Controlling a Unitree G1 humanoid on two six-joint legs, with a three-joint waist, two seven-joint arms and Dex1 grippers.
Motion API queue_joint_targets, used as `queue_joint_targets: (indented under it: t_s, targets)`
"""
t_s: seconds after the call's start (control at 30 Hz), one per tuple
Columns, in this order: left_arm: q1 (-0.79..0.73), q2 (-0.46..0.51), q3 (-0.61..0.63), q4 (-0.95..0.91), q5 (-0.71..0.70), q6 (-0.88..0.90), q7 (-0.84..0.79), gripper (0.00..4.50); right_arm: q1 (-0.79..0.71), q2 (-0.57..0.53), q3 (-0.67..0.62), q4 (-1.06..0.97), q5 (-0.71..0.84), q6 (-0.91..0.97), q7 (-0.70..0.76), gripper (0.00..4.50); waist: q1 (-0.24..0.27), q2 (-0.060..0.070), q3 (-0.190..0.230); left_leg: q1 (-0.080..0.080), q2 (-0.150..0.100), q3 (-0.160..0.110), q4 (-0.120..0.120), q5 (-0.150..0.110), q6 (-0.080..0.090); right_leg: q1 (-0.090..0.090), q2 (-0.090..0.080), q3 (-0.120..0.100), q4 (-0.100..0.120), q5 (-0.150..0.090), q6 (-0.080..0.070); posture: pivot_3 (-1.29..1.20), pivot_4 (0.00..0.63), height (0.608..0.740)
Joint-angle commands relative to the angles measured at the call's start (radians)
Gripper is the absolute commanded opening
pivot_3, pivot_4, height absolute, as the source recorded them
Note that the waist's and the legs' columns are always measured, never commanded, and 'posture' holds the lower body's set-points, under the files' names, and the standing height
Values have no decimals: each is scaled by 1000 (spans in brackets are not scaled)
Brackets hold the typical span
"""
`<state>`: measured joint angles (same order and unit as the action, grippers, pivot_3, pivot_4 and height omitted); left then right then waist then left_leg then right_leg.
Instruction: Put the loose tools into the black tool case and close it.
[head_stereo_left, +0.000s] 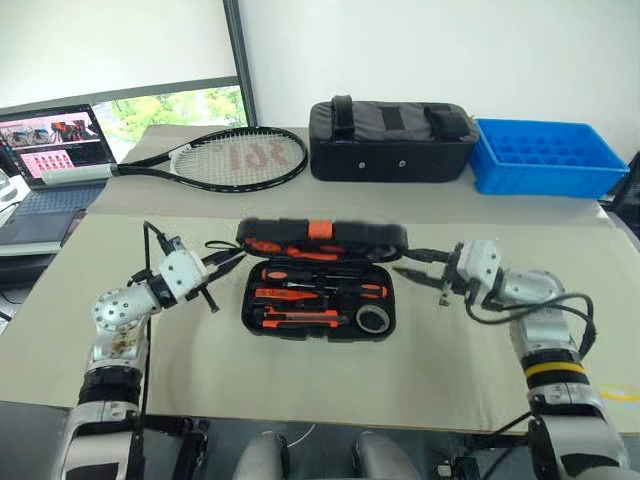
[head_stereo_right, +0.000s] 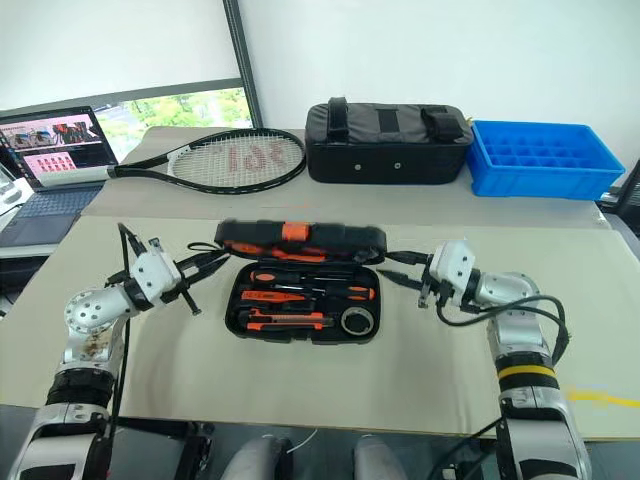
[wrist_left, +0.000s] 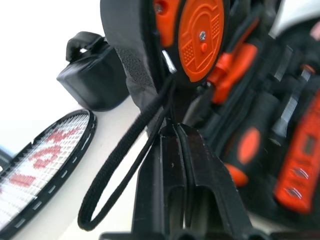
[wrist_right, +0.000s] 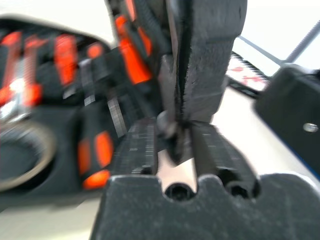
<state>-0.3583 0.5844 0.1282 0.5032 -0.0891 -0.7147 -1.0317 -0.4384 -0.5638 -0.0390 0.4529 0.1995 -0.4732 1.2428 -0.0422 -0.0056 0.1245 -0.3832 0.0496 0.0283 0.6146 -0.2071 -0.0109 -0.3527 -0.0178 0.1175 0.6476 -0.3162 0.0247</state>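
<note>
**Left eye view.** The black tool case (head_stereo_left: 318, 300) lies on the desk (head_stereo_left: 450, 360), its long axis running across from left to right. The hinge is on the far long side. The lid (head_stereo_left: 322, 237) stands partly raised over the far edge and is blurred. The recesses are filled: screwdrivers (head_stereo_left: 300, 272) in the far rows, utility knife (head_stereo_left: 298, 319) along the near edge, tape roll (head_stereo_left: 373, 318) in the near right corner. I see no loose tool on the desk beside the case. The left pincer (head_stereo_left: 228, 258) is just off the lid's left end and points inward along the case's axis. The right pincer (head_stereo_left: 408, 264) is just off the lid's right end and also points inward. Neither arm is nearer; one sits at each short end.

**Right eye view.** Same layout. I cannot tell whether either pincer touches the lid.

**Left wrist view.** The lid's edge is close ahead, with tool handles in the case beyond it. Pincer apart or together: nearly together.

**Right wrist view.** The lid's end stands directly ahead, with the filled tray to one side. Pincer state: cannot tell.

**Judgement.** Packing looks done, and what remains is closing. The lid must swing toward the case's near edge, about the long axis, so both ends need an even push down.
</note>
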Motion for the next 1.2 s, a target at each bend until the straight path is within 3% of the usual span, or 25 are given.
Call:
queue_joint_targets:
  t_s: [0.03,0.07,0.17,0.3,0.47,0.63,0.83,1.0,1.1,1.2]
  targets:
    - [60,76,14,32,-11,-107,-4,1906,101,-93,3,-115,-5,37,17,2992,0,0,0,0,0,1,0,0,0,0,-1,0,0,0,0,0,150,708]
    - [69,86,42,62,-50,-25,9,2221,163,-126,5,-206,34,134,29,3262,0,0,0,0,0,1,0,0,0,0,-3,0,0,0,0,0,150,708]
    - [65,93,83,99,-142,166,19,3269,307,-197,17,-479,203,457,32,3268,4,0,0,-1,0,3,0,0,0,0,-6,-1,1,0,0,0,150,708]
    - [39,84,99,98,-201,327,19,3269,391,-256,53,-716,321,722,16,3268,1,-1,0,-1,1,2,1,0,0,0,-6,-4,1,-1,1,0,150,708]
    - [-76,38,74,83,-230,473,33,3269,382,-275,177,-847,319,915,-9,3268,2,-4,0,0,0,1,2,0,0,0,-4,-7,1,-2,4,0,150,708]
    - [-258,-11,78,163,-224,525,78,3269,300,-170,294,-799,218,931,-97,3268,8,-5,0,-4,-1,-1,5,1,0,-1,-3,-9,0,-3,5,0,150,708]
    - [-440,-42,58,325,-184,475,103,3269,173,-81,258,-591,110,838,-206,3268,4,-6,0,-5,-1,-1,5,1,1,-2,-3,-9,0,-3,5,0,150,708]
    - [-475,-75,21,361,-158,420,44,3269,74,-64,224,-399,29,720,-268,3268,9,-6,0,-5,-2,-1,6,1,1,-2,-4,-10,0,-1,2,0,150,708]
    - [-472,-133,-20,312,-167,432,-27,3269,-59,-12,162,-213,-23,641,-406,3268,3,-6,0,-6,-1,-1,6,1,1,-2,-3,-11,0,0,1,0,150,708]
    - [-465,-167,-54,262,-167,438,-83,3269,-87,-5,144,-166,-45,597,-432,3268,6,-4,1,-6,-2,-1,8,1,1,-2,-4,-10,1,1,0,0,150,708]
